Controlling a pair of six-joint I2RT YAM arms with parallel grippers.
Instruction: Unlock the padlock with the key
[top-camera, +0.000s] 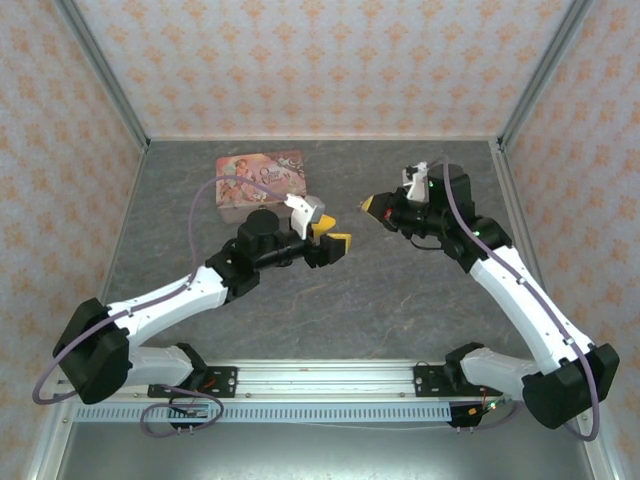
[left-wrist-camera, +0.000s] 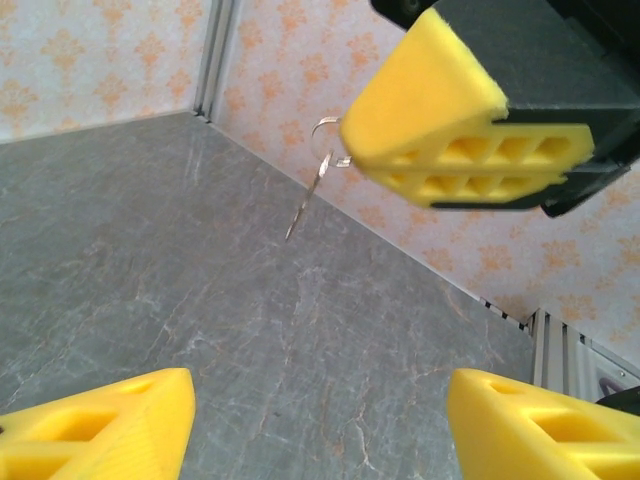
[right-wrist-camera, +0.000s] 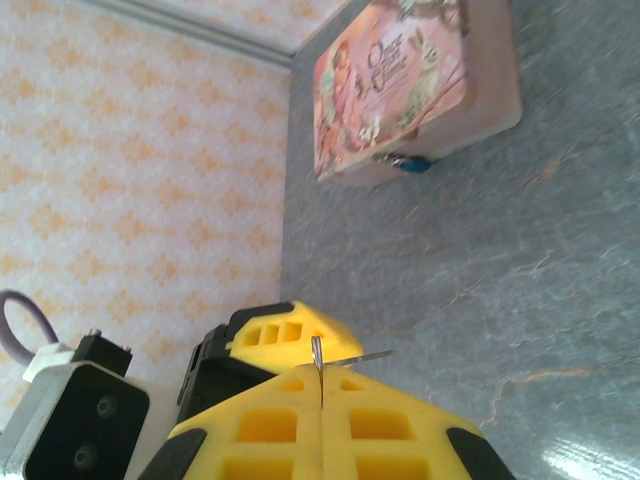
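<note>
The pink picture-printed tin box (right-wrist-camera: 410, 80) lies on the grey table, and the tiny blue-and-dark padlock (right-wrist-camera: 411, 163) hangs on its front wall. My right gripper (right-wrist-camera: 320, 385) is shut on the key's ring, and the thin silver key (right-wrist-camera: 368, 356) sticks out sideways. In the left wrist view the key (left-wrist-camera: 305, 205) dangles from the right gripper (left-wrist-camera: 350, 145) above the table. My left gripper (left-wrist-camera: 320, 420) is open with nothing between its fingers. It hovers just left of the right gripper (top-camera: 372, 205), in front of the tin (top-camera: 262, 178); the left gripper (top-camera: 335, 240) touches neither.
Patterned walls with metal corner posts (top-camera: 110, 80) enclose the grey table (top-camera: 380, 300). The tin sits at the back left near the rear wall. Bare tabletop stretches between the two arms towards the near rail (top-camera: 320, 375).
</note>
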